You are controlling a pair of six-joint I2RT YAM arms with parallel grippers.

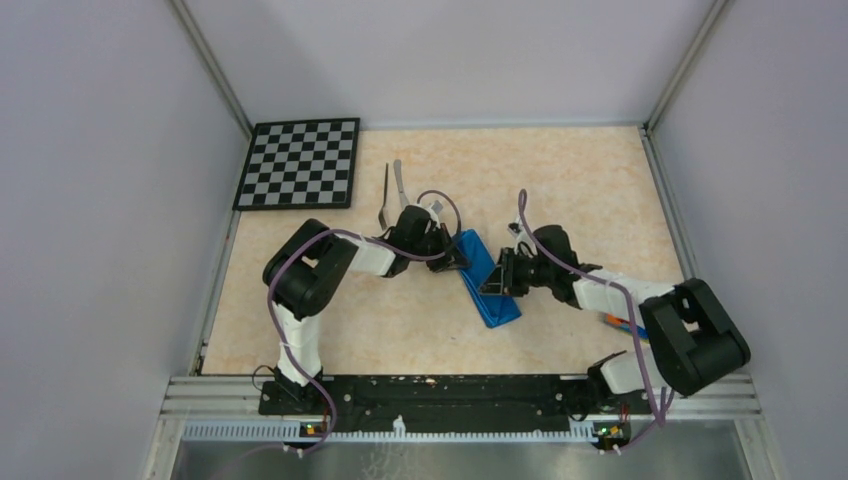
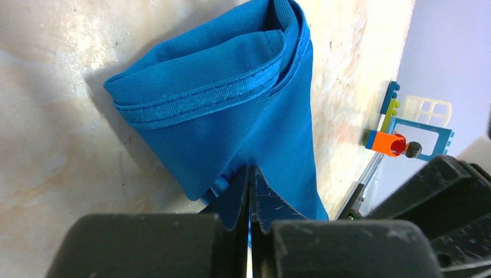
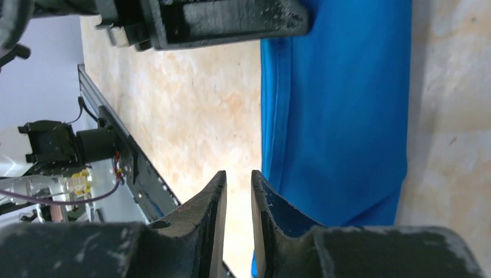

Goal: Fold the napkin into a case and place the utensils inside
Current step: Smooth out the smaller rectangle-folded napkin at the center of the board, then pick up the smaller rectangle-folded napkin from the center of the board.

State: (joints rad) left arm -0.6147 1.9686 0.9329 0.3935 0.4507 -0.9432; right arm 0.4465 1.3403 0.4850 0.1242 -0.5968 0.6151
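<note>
- At the far end of the blue strip, the left gripper (image 2: 250,174) is clamped tight on the napkin (image 2: 231,110); a fold of cloth is pinched between its closed jaws, and the layers fan out beyond the tips
- At about four o'clock from it in the top view, the right gripper (image 3: 238,184) sits low against the strip's long edge; its jaws stand a narrow slit apart, bare table shows between the tips, and I see no cloth caught there
- The napkin lies mid-table as a long, narrow case (image 1: 497,308), running from eleven o'clock to five o'clock between the two grippers
- Handling, as I judge it: the cloth is light and limp, so it will not hold a crease by itself, and its layers will slide over one another if dragged
- The stitched hem, or a pinch through all the layers near an end, looks the surest hold, and both ends should be kept low
- As a container the case holds nothing; its rolled mouth in the left wrist view shows only blue cloth inside
- The fork (image 1: 384,195) and the knife (image 1: 400,182) lie just beside each other on the table (image 1: 560,190), at about ten o'clock from the left gripper and apart from the cloth
- Farther out on that same ten o'clock line sits the checkerboard (image 1: 300,163), in the far left corner
- Some toy bricks (image 2: 385,142) rest by the table's edge, at about four o'clock from the right gripper
</note>
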